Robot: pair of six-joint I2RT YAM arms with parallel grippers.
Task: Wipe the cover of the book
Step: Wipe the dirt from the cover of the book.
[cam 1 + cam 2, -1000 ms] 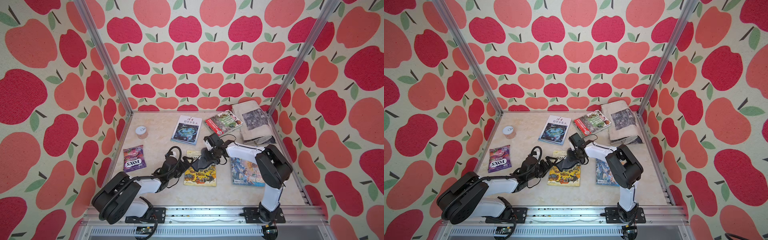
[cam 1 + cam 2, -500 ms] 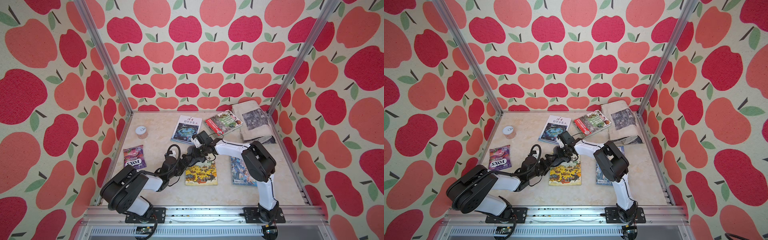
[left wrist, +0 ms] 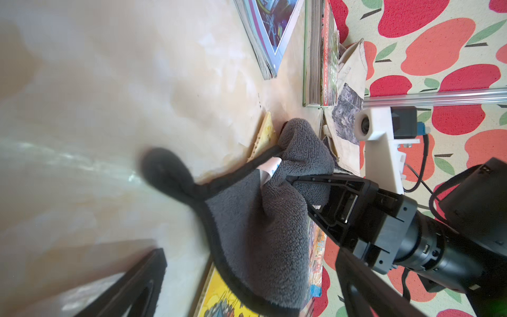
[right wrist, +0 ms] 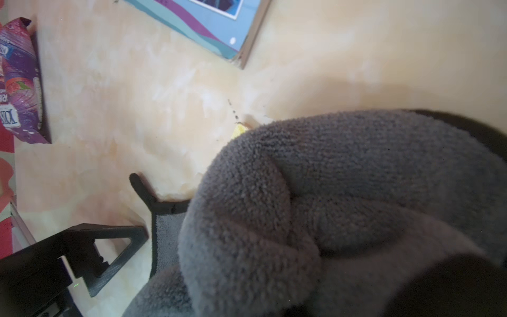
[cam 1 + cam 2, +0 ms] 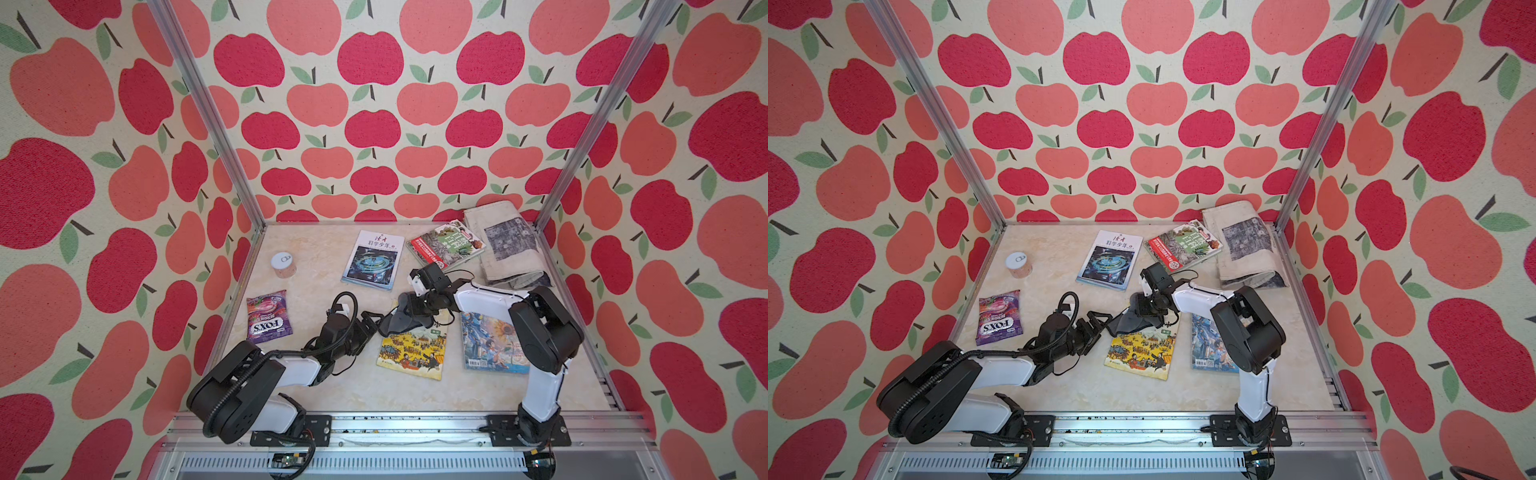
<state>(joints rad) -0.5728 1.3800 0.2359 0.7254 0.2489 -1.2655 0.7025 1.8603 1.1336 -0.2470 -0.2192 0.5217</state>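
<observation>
A lidded jar [image 5: 284,264] is set well apart, while a grey cloth [image 5: 401,323] is pinched by the right gripper [image 5: 411,307] on the yellow book [image 5: 413,353], the left gripper [image 5: 371,323] splayed alongside.

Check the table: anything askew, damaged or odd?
The folded newspaper in the far corner is rumpled. The grey cloth in the right gripper drapes past the far corner of the yellow book onto the table. Nothing spilled.

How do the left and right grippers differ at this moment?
The left gripper is open and empty; the right gripper is shut on the grey cloth. The left gripper sits beside the yellow book; the right gripper is over its far end, cloth on the cover. Both are low, near the cloth.
</observation>
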